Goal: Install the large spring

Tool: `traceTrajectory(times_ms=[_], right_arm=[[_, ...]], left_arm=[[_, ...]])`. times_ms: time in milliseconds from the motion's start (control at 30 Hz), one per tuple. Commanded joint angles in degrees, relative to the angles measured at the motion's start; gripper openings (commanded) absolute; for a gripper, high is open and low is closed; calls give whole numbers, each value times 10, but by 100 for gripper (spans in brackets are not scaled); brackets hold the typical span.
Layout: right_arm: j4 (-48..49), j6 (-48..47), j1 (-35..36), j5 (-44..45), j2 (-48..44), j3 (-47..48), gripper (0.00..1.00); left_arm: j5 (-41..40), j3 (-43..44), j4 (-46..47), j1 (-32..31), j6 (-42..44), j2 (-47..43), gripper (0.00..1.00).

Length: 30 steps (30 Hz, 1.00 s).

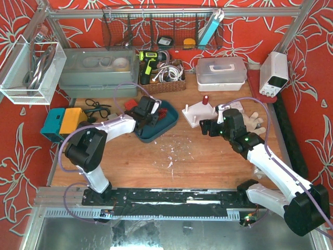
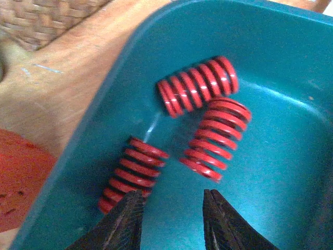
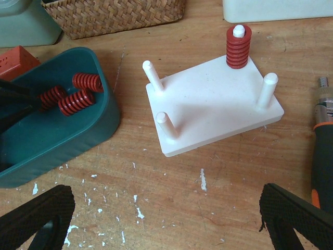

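Three red coil springs lie in the teal tray (image 2: 291, 78): one across the top (image 2: 196, 86), one slanting below it (image 2: 216, 138), one at lower left (image 2: 134, 169). My left gripper (image 2: 174, 208) hangs inside the tray with its jaws apart; only teal floor shows between them, and the left fingertip overlaps the lower-left spring's end. The white peg base (image 3: 213, 109) carries one red spring (image 3: 239, 48) on its far peg, while three pegs stand bare. My right gripper (image 3: 166, 213) is open above the wood, just short of the base.
A wicker basket (image 1: 164, 75), a grey bin (image 1: 99, 67) and a white lidded box (image 1: 221, 70) line the back. A black-handled screwdriver (image 3: 322, 146) lies right of the base. A red block (image 3: 15, 60) sits beside the tray. White flecks dot the wood.
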Motion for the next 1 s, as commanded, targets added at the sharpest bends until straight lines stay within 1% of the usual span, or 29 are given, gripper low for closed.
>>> traceTrajectory(times_ms=[0,267,433,767,967], right_arm=[[4,-1,4,12,-4,-9,98],[1,-4,4,19,-4,-7,98],[0,-6,4,23,-6,-8,97],[3,-7,4,23,-1,-7,97],[-5,-11,4,25,-5,-3,97]], left_arm=[[71,19,-19,-1,6,13,36],[95,57,-21,-3,20,57,37],[92,80,-34,-3,25,90,37],[73,84,-31,-3,32,117,35],[67,96,-40,0,32,144,37]])
